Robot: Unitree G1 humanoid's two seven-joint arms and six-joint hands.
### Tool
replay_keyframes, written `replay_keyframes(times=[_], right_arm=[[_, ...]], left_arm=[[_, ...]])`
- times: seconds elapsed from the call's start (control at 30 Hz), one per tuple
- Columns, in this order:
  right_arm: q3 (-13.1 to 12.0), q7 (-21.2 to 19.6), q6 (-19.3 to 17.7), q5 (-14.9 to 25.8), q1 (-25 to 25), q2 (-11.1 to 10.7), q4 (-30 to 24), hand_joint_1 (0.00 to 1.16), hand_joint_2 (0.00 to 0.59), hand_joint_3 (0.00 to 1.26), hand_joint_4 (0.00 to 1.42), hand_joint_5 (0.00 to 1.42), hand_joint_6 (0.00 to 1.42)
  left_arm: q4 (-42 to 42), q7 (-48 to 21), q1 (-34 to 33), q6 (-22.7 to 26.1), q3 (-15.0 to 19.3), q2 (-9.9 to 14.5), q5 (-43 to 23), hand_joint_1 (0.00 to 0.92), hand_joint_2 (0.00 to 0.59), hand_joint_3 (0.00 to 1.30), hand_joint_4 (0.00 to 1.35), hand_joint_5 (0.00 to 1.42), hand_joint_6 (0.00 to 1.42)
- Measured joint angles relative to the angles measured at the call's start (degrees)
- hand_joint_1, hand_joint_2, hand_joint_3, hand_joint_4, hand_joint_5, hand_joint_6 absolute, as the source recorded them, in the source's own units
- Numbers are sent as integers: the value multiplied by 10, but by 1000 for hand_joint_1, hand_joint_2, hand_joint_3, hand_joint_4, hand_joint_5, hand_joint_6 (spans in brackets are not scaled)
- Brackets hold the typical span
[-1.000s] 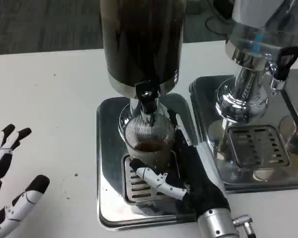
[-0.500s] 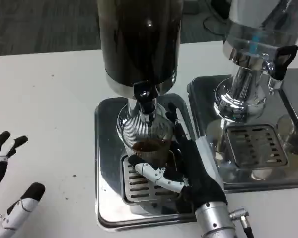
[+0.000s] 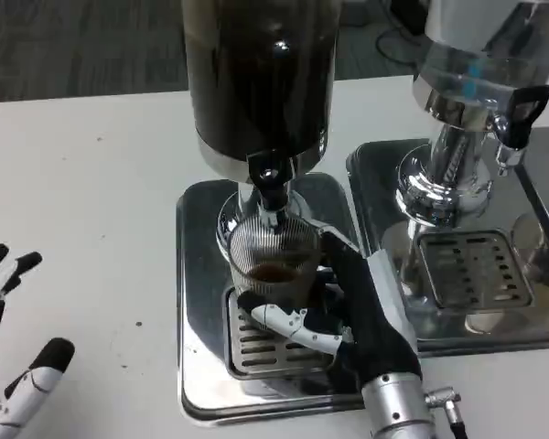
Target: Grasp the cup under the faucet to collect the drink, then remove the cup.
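Here, from the head camera, I look down at a white table [image 3: 101, 183] with two drink dispensers side by side. The nearer one, a tall dark dispenser [image 3: 259, 73], stands on a square steel drip tray [image 3: 197, 302] with a slotted grate [image 3: 256, 343] at its front. Its black faucet [image 3: 270, 183] points straight down into a clear ribbed cup [image 3: 273, 256], which sits on the tray directly under it — a little dark drink lies in the bottom of the cup.

My right hand [image 3: 348, 306] is wrapped around the cup: the thumb crosses in front of its base, low against the grate, and the other fingers curl around the cup's right and far side. The silver forearm runs down to the picture's lower edge.

My left hand [image 3: 14, 366] hangs at the lower left corner above the bare tabletop, well apart from the tray, fingers spread and holding nothing.

To the right stands a second dispenser [image 3: 467, 101], chrome-stemmed with a black tap handle [image 3: 522, 114], on its own steel tray [image 3: 384, 174] with a slotted grate.
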Motion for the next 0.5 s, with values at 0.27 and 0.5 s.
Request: replay_keyframes(times=[0.27, 0.5], right_arm=[[1, -21, -14, 0, 5, 0, 3, 885, 165, 463, 469, 578, 853], [2, -33, -33, -1, 6, 0, 16, 913, 179, 497, 514, 646, 990]], left_arm=[[-1, 0, 0, 0, 0, 0, -1, 0, 202, 156, 0, 144, 30], [-1, -6, 0, 0, -1, -3, -1, 0, 200, 156, 0, 144, 28]])
